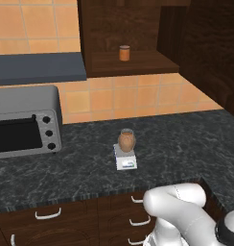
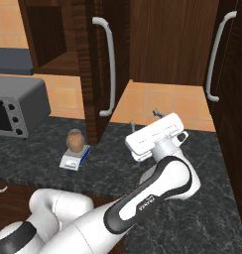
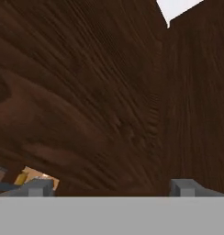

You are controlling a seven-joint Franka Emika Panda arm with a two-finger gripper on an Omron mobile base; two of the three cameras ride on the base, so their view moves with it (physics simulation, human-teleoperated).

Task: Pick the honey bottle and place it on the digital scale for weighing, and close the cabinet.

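Closest to the camera was the robot's white arm with dark joints, coming up from the near edge and bending toward the wall cabinets on the right. Its hand (image 2: 143, 118) sat just off the dark brown wooden cabinet door (image 2: 95, 69), the open one with the long vertical silver bar handle (image 2: 109, 64). In the hand view it was basically dark wood grain, with the two finger tips (image 3: 38, 187) standing far apart, so the hand was spread wide and holding nothing.

The honey part looked sorted already: the pot-bellied tan-brown honey bottle with the grey lid (image 1: 126, 140) stood upright on the small flat light-grey digital scale (image 1: 125, 160), out in the middle of the dark marbled surface (image 1: 181, 139), with the big grey toaster oven (image 1: 25, 120) well off to its left. A smaller orange cylindrical jar (image 1: 124, 53) was up on the open cabinet shelf.

So my guess is what was left was the door. It should handle like any stiff hinged panel: rigid, swings on its hinge, nothing fragile about it. No real need to pinch anything; I'd push flat on the face near the handle side, away from the hinge, or hook the bar. The hand was tilted up toward the door, wrist cocked, forearm reaching up and away from the base.
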